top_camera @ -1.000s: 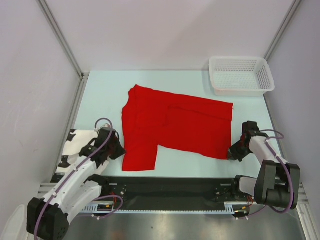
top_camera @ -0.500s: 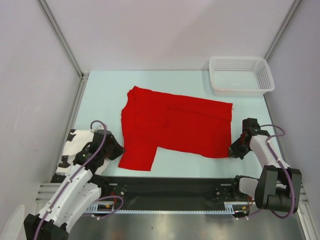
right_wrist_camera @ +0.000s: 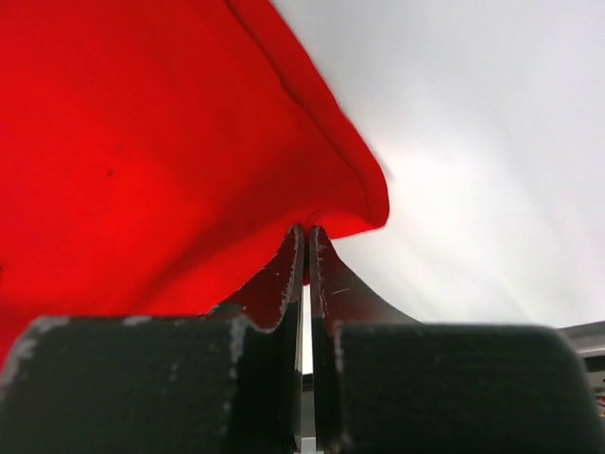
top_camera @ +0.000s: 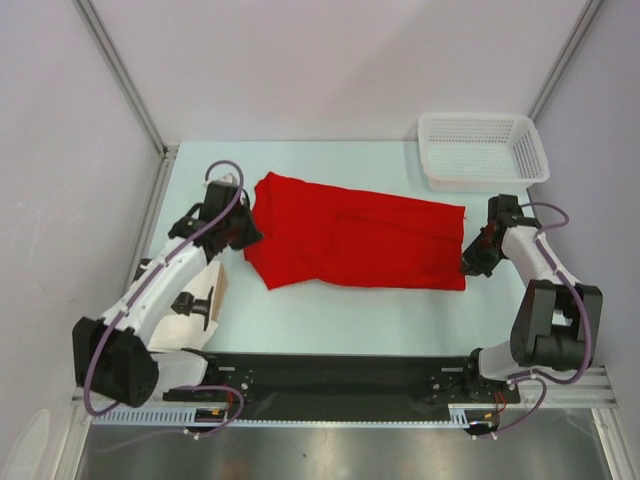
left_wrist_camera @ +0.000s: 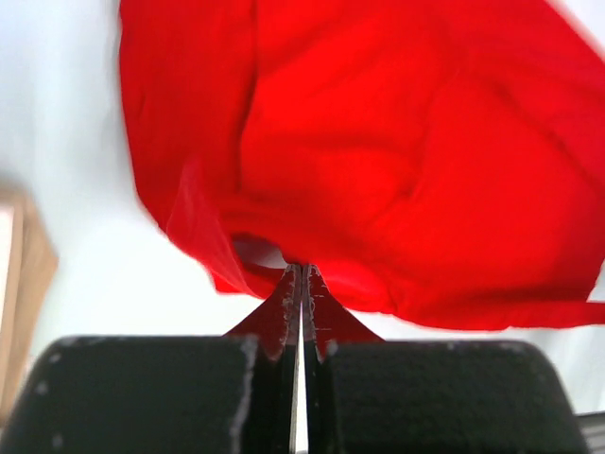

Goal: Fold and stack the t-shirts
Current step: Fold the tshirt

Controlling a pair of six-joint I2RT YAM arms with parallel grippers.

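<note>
A bright red t-shirt (top_camera: pixel 360 243) lies on the pale table, partly folded into a wide band across the middle. My left gripper (top_camera: pixel 247 232) is shut on the shirt's left edge; in the left wrist view the cloth (left_wrist_camera: pixel 378 161) rises from between the closed fingertips (left_wrist_camera: pixel 286 293). My right gripper (top_camera: pixel 470 262) is shut on the shirt's right near corner; in the right wrist view the hem (right_wrist_camera: pixel 142 161) is pinched at the fingertips (right_wrist_camera: pixel 295 248).
A white plastic mesh basket (top_camera: pixel 482 150) stands at the back right corner. Grey side walls close in the table (top_camera: pixel 350 310) left and right. A black rail (top_camera: pixel 330 380) runs along the near edge.
Both grippers carried the shirt's near edge away from me. The left gripper moved far up the left side, folding the lower panel over. The right moved a little farther back.
</note>
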